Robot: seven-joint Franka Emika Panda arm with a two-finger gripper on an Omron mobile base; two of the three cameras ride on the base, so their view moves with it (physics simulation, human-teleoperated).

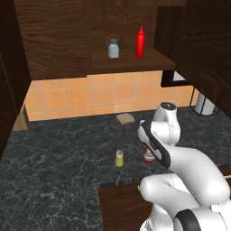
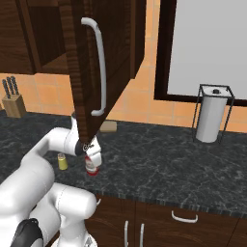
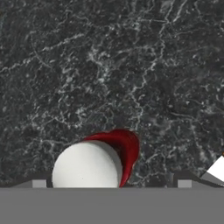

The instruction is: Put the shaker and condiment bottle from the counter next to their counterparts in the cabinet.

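Directly over the condiment bottle (image 3: 98, 162) hangs the gripper (image 2: 91, 161), jaws spread wide to either side of the white cap and not pinching it, with the dark fingertips (image 3: 38, 183) low at the edge of the hand view. Standing upright on the counter (image 1: 54, 158), near its front edge, is that squat red bottle, with the shaker (image 1: 119, 158) just to its left and apart from it. High above the bottle, on the shelf of the cabinet (image 1: 131, 63), stand the pale grey-blue shaker (image 1: 113, 48) and the slim red squeeze bottle (image 1: 140, 42), side by side but not touching.
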